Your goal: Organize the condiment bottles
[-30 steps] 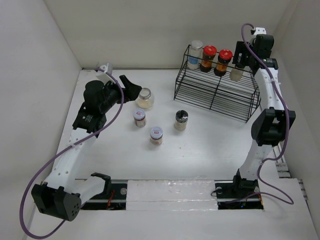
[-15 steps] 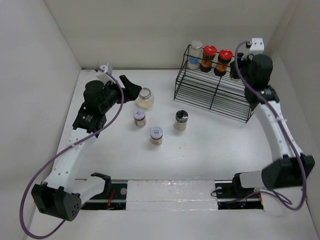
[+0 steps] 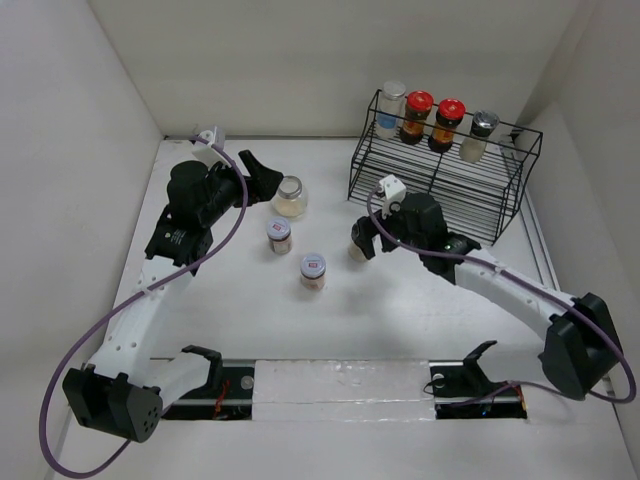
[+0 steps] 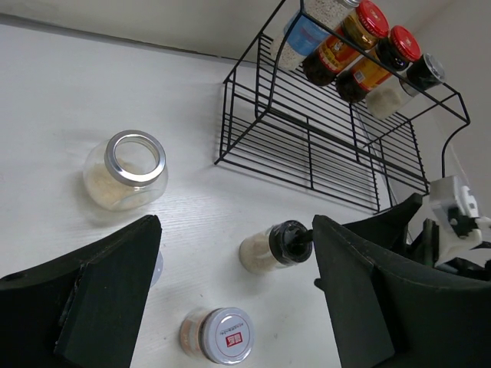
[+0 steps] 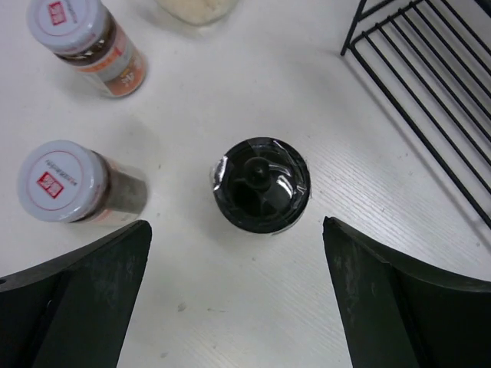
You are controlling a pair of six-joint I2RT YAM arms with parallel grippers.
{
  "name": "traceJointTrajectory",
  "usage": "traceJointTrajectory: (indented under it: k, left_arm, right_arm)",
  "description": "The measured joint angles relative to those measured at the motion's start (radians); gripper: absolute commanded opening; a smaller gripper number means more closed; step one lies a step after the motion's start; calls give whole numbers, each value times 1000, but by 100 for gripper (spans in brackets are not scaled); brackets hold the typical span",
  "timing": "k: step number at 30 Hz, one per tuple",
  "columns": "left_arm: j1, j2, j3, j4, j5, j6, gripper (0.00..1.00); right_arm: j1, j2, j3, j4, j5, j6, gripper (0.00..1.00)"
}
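Right gripper [image 5: 235, 230], spread wide, is hovering over a black-lidded clear jar [image 5: 261, 184]. Left gripper [image 4: 234, 230] is gaping too.

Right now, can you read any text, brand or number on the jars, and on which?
No text reads clearly.
White-lidded jars: red logo on each lid, characters too small.
Red-capped bottles: orange labels, blurred.
Blue-labelled jar: print unreadable.
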Motion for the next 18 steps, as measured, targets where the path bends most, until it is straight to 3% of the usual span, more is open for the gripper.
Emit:
traceJointTrajectory:
  k: [14,18]
  left_arm:
    - [0,0,0,0,3,0,76]
    - [0,0,0,0,3,0,76]
  right_arm:
    - [3,288,80,-1,47,-8,96]
    - [20,290,118,10,92,-16,80]
